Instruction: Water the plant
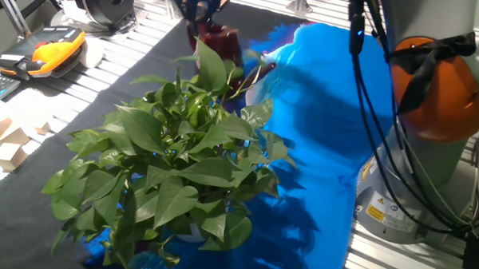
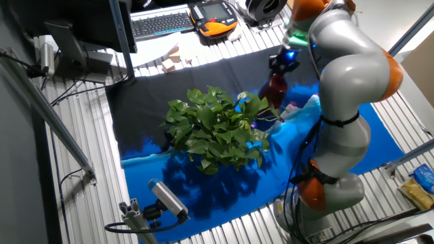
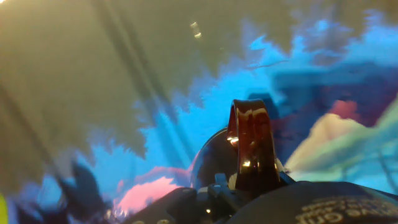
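Note:
The plant [image 1: 175,156] is large and bushy with glossy green leaves, and stands on the cloth in the middle of the table; it also shows in the other fixed view [image 2: 217,129]. My gripper [image 1: 203,23] hangs just behind the plant's far edge and is shut on a dark maroon watering can. The watering can is at leaf-top height and touches the outer leaves. In the other fixed view the gripper [image 2: 280,70] holds the watering can at the plant's right side. The hand view shows the watering can's glossy handle [image 3: 250,146] close up; the plant's pot is hidden by leaves.
A blue cloth [image 1: 327,129] and a black cloth [image 1: 81,105] cover the table. An orange teach pendant [image 1: 55,48], a keyboard [image 2: 161,24] and wooden blocks [image 1: 7,142] lie at the far edge. The robot base [image 1: 397,196] and hanging cables [image 1: 368,99] stand beside the blue cloth. A camera [image 2: 166,200] on a mount sits at the near edge.

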You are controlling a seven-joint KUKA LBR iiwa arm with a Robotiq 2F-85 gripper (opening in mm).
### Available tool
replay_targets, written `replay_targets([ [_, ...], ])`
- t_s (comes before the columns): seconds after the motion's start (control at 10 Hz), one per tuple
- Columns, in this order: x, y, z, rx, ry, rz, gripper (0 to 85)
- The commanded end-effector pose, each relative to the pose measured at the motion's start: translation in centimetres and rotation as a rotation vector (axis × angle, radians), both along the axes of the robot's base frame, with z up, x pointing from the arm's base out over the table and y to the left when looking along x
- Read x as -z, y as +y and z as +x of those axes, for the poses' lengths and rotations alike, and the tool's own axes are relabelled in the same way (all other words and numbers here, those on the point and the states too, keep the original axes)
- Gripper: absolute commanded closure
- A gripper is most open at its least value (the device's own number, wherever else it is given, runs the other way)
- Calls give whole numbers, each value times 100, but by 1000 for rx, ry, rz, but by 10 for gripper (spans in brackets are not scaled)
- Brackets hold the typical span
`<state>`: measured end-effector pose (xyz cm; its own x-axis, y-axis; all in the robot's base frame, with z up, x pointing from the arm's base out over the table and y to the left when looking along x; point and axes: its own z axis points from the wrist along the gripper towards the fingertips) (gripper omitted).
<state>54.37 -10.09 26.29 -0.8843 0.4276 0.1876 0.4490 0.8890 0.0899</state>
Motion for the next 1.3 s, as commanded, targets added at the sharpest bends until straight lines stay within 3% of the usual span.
replay_targets([
  [0.0, -83, -277, -57, 85, -5, 1, 850],
  [0.1, -188, -296, -131, 191, -19, 12, 850],
  [0.2, -270, -277, -224, 226, -22, -39, 850],
  [0.4, -385, -216, -353, 324, -18, -39, 850],
  [0.7, -430, -195, -396, 406, -9, -28, 850],
  [0.9, -451, -170, -411, 447, -9, -1, 850],
  [1.2, -497, -106, -435, 510, -9, 18, 850],
])
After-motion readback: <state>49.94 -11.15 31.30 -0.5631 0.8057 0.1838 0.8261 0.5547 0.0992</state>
